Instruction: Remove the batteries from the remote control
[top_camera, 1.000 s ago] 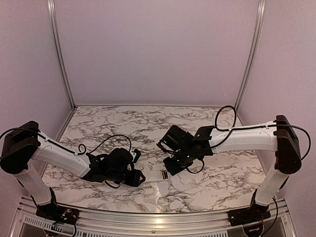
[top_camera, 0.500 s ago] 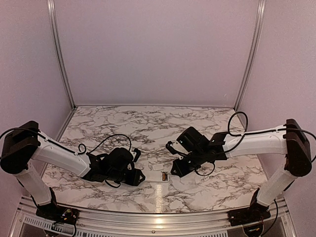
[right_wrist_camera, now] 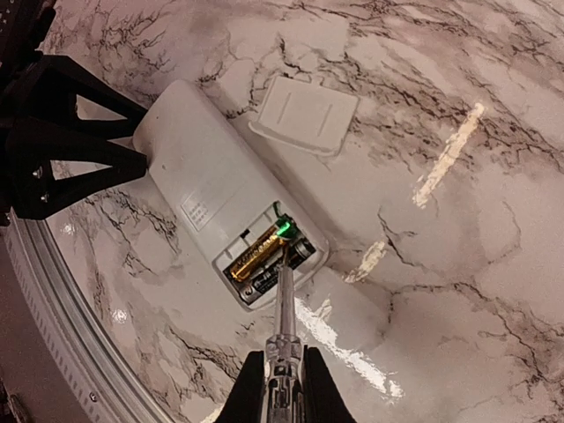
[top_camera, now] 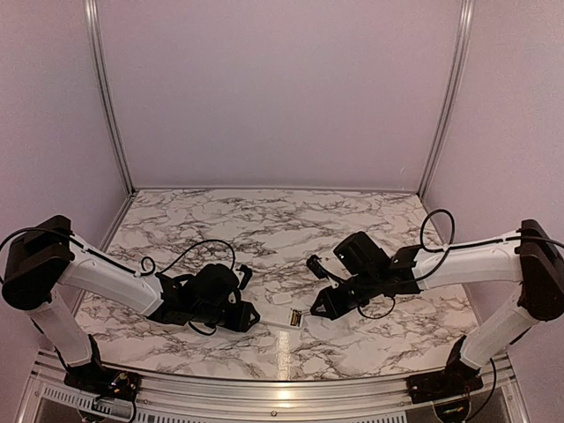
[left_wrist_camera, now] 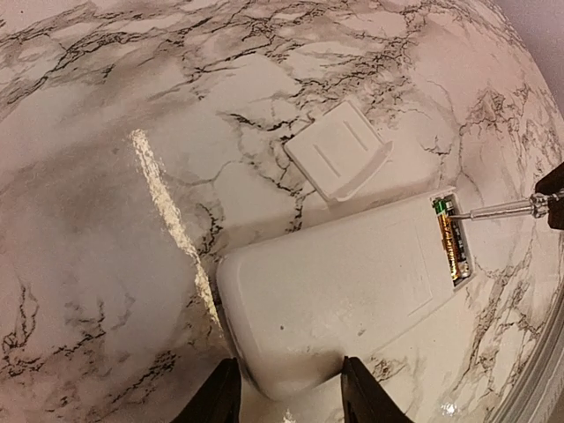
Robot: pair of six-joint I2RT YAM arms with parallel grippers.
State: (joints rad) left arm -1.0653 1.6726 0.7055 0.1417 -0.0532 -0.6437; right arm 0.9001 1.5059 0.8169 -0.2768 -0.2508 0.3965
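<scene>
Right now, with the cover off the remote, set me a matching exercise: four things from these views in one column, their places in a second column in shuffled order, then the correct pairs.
Things
1. remote control
2. back panel
3. gold-orange battery
4. thin tool

Places
A. clamped in the right gripper, tip reaching the remote
B. lying loose on the table beside the remote
C. seated inside the remote, uncovered
D. held at one end by the left gripper

Pairs: 1-D, 2-B, 3-C, 4-A
</scene>
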